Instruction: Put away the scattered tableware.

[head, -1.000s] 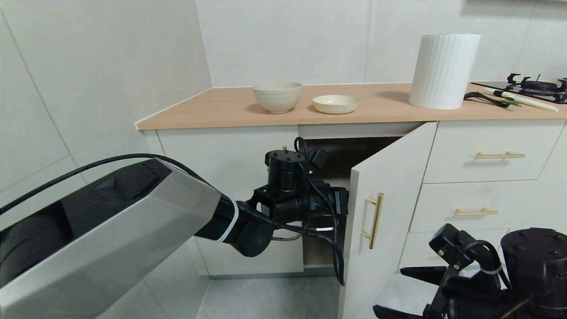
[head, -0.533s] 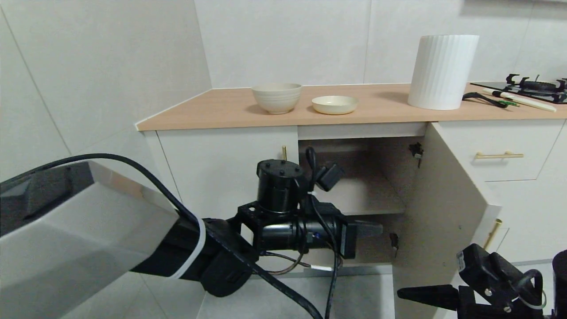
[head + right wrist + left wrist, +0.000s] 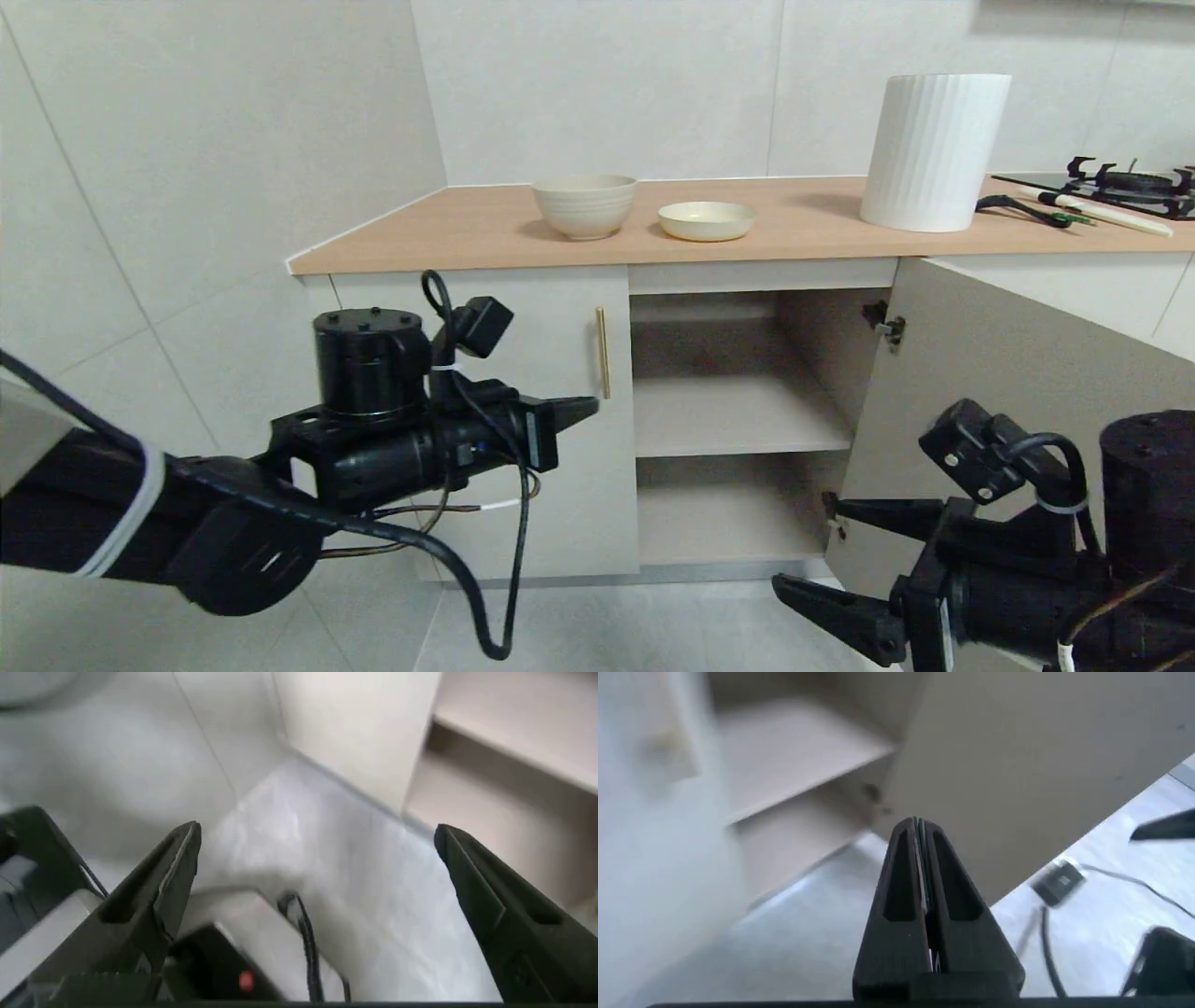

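Open cabinet [image 3: 728, 415] ahead; left tool [image 3: 581, 406] together, right tool [image 3: 805, 544] wide apart, both unladen.

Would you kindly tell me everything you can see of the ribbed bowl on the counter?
The bowl is cream, ceramic-looking, with faint horizontal ridges round its outer wall. It stands upright on the wooden counter, toward its left end, above the closed door. A shallow dish sits to its right, apart. Only the counter touches it.

a home kitchen: wood-look countertop [image 3: 439, 238] over white cabinets [image 3: 583, 509] with a brass handle [image 3: 602, 353], tiled walls [image 3: 597, 84], a gas hob [image 3: 1134, 175], a bowl [image 3: 584, 205] and a dish [image 3: 706, 220] on top.
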Robot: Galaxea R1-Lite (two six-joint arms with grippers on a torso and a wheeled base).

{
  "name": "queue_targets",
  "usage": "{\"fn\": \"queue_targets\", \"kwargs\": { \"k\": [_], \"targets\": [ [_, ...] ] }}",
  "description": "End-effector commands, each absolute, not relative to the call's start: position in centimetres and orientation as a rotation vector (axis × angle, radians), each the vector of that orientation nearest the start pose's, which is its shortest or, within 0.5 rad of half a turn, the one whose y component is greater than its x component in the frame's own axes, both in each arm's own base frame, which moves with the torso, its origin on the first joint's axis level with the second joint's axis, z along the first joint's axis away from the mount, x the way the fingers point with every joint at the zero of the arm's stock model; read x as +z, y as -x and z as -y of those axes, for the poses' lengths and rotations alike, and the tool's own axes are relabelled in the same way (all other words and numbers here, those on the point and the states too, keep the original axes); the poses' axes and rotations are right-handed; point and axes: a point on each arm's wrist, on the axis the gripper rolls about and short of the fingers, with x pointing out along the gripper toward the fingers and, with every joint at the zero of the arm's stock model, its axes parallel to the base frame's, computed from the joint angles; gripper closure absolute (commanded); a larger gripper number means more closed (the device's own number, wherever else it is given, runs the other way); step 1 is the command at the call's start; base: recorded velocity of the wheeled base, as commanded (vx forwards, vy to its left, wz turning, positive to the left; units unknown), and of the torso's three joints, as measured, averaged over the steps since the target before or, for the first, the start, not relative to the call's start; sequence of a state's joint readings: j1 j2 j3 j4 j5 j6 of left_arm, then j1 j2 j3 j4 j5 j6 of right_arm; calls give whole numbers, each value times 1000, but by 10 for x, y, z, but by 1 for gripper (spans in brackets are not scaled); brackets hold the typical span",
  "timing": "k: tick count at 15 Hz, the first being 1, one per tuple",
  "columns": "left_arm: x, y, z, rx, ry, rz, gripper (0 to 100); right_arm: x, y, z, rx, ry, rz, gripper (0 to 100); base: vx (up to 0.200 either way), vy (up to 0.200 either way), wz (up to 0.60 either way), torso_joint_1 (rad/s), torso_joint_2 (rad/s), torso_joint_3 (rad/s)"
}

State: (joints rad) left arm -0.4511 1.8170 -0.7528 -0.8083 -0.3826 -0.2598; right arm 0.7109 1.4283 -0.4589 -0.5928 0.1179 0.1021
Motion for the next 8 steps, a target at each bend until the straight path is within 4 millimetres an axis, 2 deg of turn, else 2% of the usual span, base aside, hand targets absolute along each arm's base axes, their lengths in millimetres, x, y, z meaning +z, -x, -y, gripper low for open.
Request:
{"fn": "queue_targets", "kwargs": {
  "k": [1,3,5,7,8],
  "targets": [
    [176,-255,100,-672,244,-282,100,211,-203,-153,717,-4,-383,0,0,0,0,0,0,0],
    [193,-247,89,-642,249,-222,100,233,-220,-160,702,-25,-331,0,0,0,0,0,0,0],
    [206,-229,79,-626,246,-216,100,264,-230,-167,696,-95,-300,0,0,0,0,0,0,0],
    [221,-220,69,-594,248,-243,100,280,-221,-161,693,-148,-335,0,0,0,0,0,0,0],
    [222,-218,67,-586,249,-269,100,280,-217,-158,685,-187,-358,0,0,0,0,0,0,0]
  ]
}}
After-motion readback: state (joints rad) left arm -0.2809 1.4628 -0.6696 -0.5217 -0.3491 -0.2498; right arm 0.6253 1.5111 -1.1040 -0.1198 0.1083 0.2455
